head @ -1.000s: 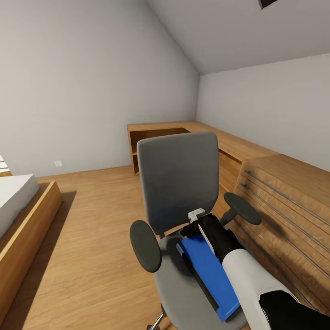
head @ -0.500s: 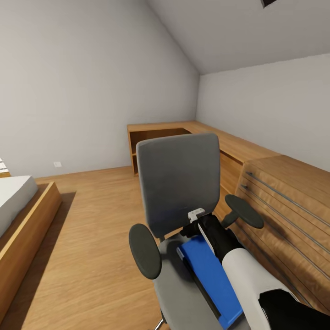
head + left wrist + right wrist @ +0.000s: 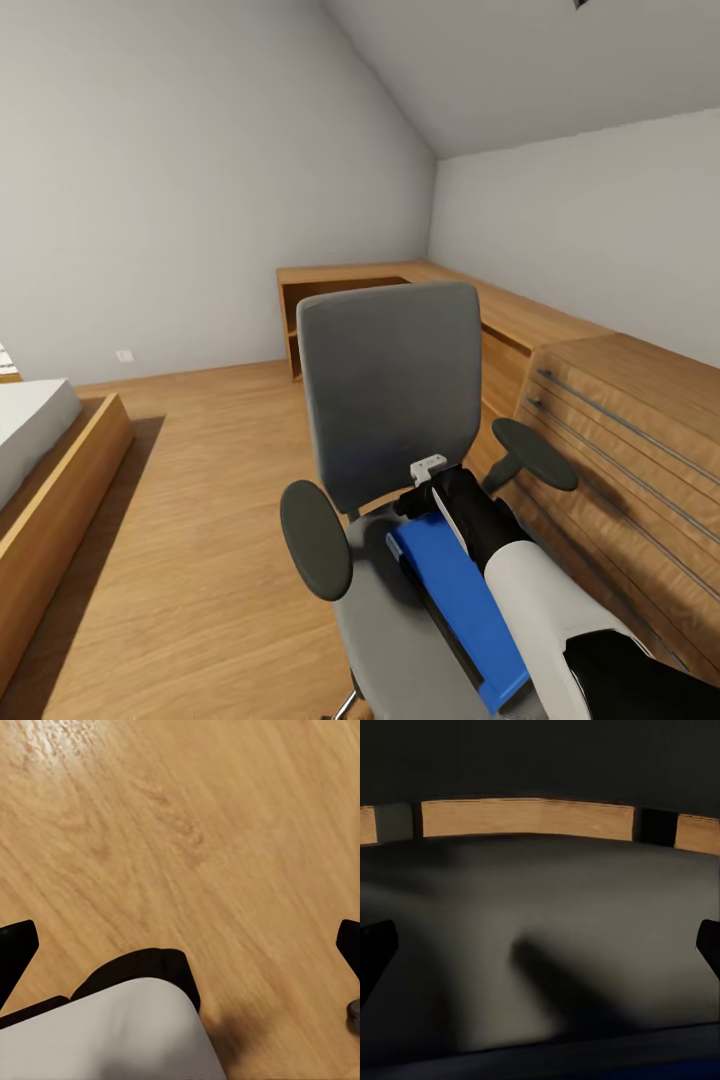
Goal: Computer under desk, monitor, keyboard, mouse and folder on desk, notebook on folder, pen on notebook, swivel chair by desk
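Chair (image 3: 390, 400) turned slightly; right pincer (image 3: 432, 478) spread, over folder (image 3: 455, 590) far edge.

Bed (image 3: 40, 450), wood cabinets (image 3: 620, 430)

swivel chair (image 3: 388, 400) — matt grey cloth back and seat, dark matt plastic armrests | folder (image 3: 462, 602) — smooth bright blue cover, dark long edge | floor (image 3: 200, 520) — light wood, visible grain, faint sheen | walls (image 3: 150, 180) — matt grey
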{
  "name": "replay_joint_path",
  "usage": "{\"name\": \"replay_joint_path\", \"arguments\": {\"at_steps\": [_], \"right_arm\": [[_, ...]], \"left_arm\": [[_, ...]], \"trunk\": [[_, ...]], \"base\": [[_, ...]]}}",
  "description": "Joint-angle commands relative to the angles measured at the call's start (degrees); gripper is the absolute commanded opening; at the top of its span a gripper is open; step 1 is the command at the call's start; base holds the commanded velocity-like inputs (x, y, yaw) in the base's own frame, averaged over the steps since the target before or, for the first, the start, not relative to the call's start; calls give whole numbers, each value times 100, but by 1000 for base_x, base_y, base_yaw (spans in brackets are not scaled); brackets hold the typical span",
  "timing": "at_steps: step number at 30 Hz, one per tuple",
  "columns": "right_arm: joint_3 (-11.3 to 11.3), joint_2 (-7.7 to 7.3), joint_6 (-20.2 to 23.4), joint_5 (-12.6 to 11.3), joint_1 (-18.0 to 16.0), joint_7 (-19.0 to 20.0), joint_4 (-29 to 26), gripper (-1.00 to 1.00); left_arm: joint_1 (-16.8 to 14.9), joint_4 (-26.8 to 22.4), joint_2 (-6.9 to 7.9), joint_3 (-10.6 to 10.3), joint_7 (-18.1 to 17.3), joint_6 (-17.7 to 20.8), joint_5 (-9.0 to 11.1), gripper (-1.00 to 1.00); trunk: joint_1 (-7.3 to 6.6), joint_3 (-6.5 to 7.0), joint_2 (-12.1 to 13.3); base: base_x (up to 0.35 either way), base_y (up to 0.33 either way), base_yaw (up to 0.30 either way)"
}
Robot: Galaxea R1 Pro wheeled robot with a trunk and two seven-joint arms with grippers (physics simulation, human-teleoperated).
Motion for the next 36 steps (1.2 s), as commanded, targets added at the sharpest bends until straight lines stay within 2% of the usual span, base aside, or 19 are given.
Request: {"name": "replay_joint_path", "arguments": {"at_steps": [1, 5, 19, 36], "right_arm": [[5, 0, 30, 61, -4, 42, -8, 100], [5, -2, 39, 57, -6, 42, -8, 100], [5, -9, 44, 54, -6, 42, -7, 100], [5, -11, 52, 62, -14, 34, -7, 100]], "left_arm": [[1, -15, 1, 7, 31, 23, 46, 100], [1, -17, 1, 17, 30, 30, 48, 100], [8, 47, 1, -30, -20, -11, -30, 100], [10, 144, 9, -40, -24, -22, -48, 100]], "trunk": [[22, -23, -44], [110, -95, -204], [110, -95, -204], [110, -95, -204]], "base": [[0, 0, 0], [0, 0, 0], [-5, -1, 0], [-75, -34, 0]]}}
